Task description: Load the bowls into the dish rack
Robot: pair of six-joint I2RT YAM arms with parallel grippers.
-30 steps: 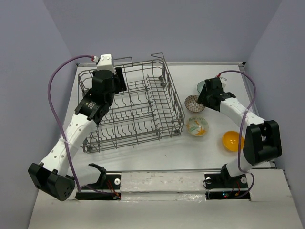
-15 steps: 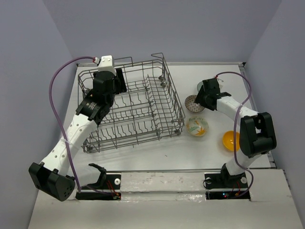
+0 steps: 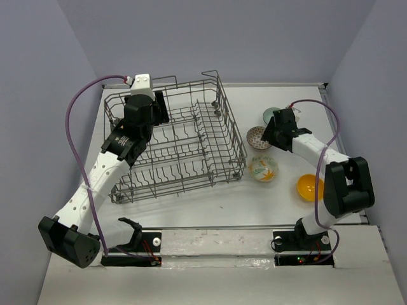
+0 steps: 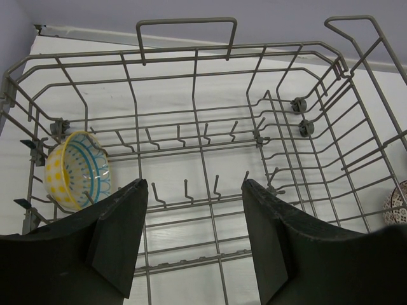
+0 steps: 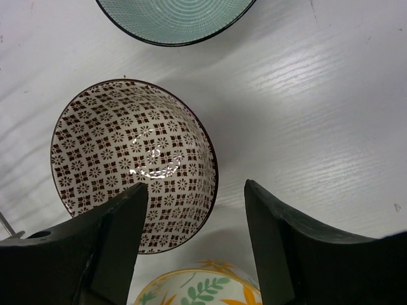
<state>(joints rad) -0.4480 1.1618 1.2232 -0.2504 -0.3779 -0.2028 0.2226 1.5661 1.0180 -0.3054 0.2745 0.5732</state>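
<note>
The small round bowl with a brown flower pattern inside stands upright on the white wood-grain table, between the dish rack and the other loose bowls. It lies directly under the right gripper. One side of its thin dark rim falls in the gap between the two fingers, and most of the bowl is under the finger at the left of the wrist view. The fingers are wide apart and hold nothing.

A round bowl has no long axis, so I judge that a pinch over the rim is the natural grasp. The glaze looks smooth and shiny, perhaps slippery.

Just beside it are a pale teal ribbed bowl and a white bowl with green and orange leaves. A plain orange-yellow bowl is further off.

The large grey wire dish rack already holds one yellow and blue patterned bowl, on its edge. The left gripper hangs over the rack, spread open and empty, well apart from the brown bowl, so the right arm is the nearer one.
</note>
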